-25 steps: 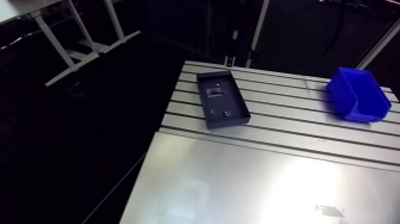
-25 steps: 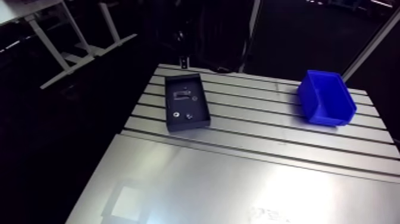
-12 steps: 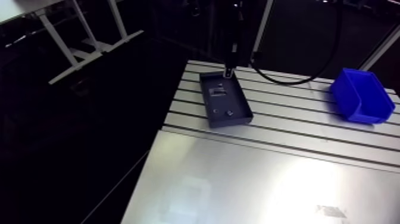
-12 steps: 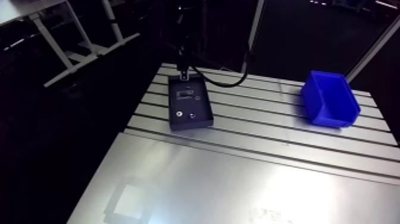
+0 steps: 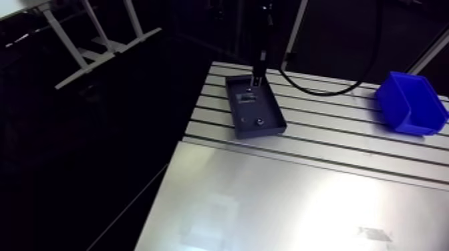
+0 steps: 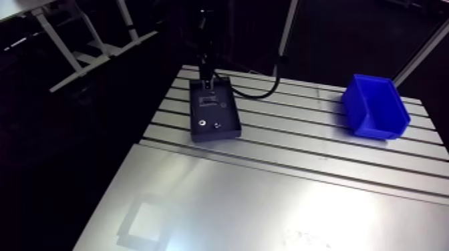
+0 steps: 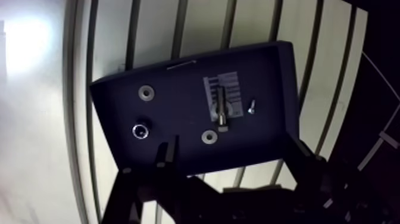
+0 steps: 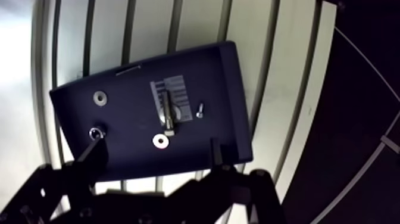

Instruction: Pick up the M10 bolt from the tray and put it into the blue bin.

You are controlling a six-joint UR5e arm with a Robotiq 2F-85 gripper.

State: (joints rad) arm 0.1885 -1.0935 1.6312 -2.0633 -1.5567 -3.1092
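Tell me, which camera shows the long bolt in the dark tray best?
The wrist view: the bolt lies on a striped label in the tray, its whole length clear. The arm view shows only a pale smudge inside the tray, too small to make out.

table [image 6: 301, 130]: bare metal, slotted, pale satin finish with a dull sheen
near plate [image 6: 267, 207]: smooth metal sheet, semi-glossy, throws back a bright glare
tray [image 7: 178, 110]: dark, matt, looks like plastic; floor smooth
label [image 7: 233, 89]: pale paper, flat, printed with lines
bolt [image 7: 221, 110]: grey metal, dull shine
washers [image 7: 146, 93]: bright metal, smooth, glossy
nut [image 7: 141, 130]: metal, shiny rim
blue bin [image 6: 361, 120]: plastic, smooth, slight gloss
gripper [image 7: 229, 149]: fingers [image 7: 168, 156] black, matt
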